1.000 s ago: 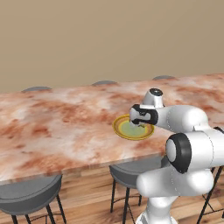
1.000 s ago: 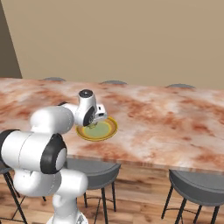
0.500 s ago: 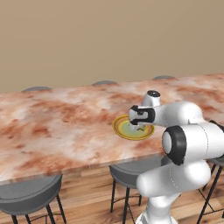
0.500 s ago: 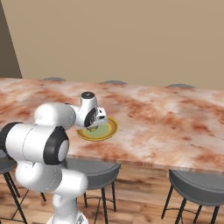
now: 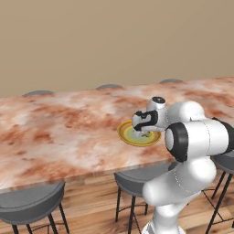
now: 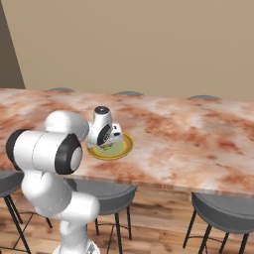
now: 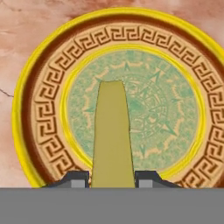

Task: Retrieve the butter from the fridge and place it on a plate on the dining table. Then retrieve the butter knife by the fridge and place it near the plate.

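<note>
Two dark fingers (image 7: 111, 178) clench the butter (image 7: 112, 135) between them, one tip on each long side of the pale-yellow stick, which runs straight out ahead of them over the plate (image 7: 39, 109). In the hand view the stick's far end reaches well past the middle of the plate's pale green centre, and the plate's patterned brown band and yellow rim ring the fingers on every side but the near one (whether the butter already touches the plate cannot be told from here).

From the left base view the fingers (image 5: 144, 130) hang right over the plate (image 5: 125, 134), the wrist bent down towards it, and the plate sits on the bench (image 5: 55, 132), near its front edge. The right base view shows the same: fingers (image 6: 106, 144) low above the plate (image 6: 123, 148), with the long marbled bench (image 6: 198, 139) stretching away to either side of them.

Several round grey stools (image 5: 27, 205) stand under the bench's near edge below the fingers, and the tops of others show beyond the far edge. Behind it all rises a plain tan wall (image 5: 114, 41).
</note>
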You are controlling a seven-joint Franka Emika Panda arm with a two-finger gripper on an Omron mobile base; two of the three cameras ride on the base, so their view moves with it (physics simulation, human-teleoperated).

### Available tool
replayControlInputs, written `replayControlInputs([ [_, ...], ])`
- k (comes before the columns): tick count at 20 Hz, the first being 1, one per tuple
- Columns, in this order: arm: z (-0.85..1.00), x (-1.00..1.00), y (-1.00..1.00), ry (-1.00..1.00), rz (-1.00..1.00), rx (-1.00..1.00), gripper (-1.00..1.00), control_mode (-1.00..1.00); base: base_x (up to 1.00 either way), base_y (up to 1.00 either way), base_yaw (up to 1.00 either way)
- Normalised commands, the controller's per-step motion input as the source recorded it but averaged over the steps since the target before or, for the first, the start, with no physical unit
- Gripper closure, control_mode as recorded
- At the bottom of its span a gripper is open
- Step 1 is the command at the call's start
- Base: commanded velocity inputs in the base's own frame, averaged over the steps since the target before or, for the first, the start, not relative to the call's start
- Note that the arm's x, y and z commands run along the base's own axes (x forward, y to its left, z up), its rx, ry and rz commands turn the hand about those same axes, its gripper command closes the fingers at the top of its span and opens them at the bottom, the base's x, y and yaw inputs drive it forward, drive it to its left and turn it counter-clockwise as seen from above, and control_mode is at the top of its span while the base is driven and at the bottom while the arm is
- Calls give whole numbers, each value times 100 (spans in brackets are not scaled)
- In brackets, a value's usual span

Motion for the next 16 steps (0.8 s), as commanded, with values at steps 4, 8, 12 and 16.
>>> replayControlInputs([
  [4,-24,33,0,-3,2,0,100,-100,0,0,0],
  [8,-32,23,0,-3,1,0,100,-100,0,0,0],
  [12,-11,9,0,0,3,0,100,-100,0,0,0],
  [16,-11,9,0,0,3,0,-100,-100,0,0,0],
])
